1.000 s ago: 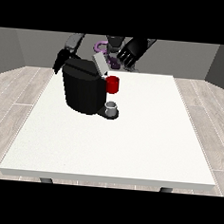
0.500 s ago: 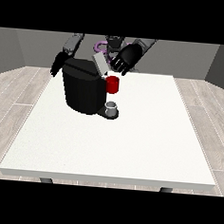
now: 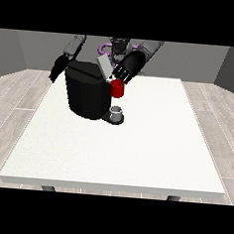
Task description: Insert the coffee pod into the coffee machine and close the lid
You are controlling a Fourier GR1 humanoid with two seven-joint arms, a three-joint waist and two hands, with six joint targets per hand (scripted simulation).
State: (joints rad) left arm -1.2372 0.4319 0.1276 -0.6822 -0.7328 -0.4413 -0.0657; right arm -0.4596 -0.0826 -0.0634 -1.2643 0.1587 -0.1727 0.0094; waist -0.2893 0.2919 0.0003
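Now my hand (image 3: 129,66) at the view's right came down; its fingers (image 3: 119,75) are beside the raised lid (image 3: 104,67), just above the pod (image 3: 117,88), ready to close it.

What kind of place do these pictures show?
Probably a plain test room set up for robot work: a large white table on a pale wood-plank floor, with bare grey walls. Only a black coffee machine with a red pod at its front and a small grey mug under its spout stands on it.

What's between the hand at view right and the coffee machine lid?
Nothing visible. The hand at the view's right is right beside the raised grey lid atop the black coffee machine; actual contact cannot be told.
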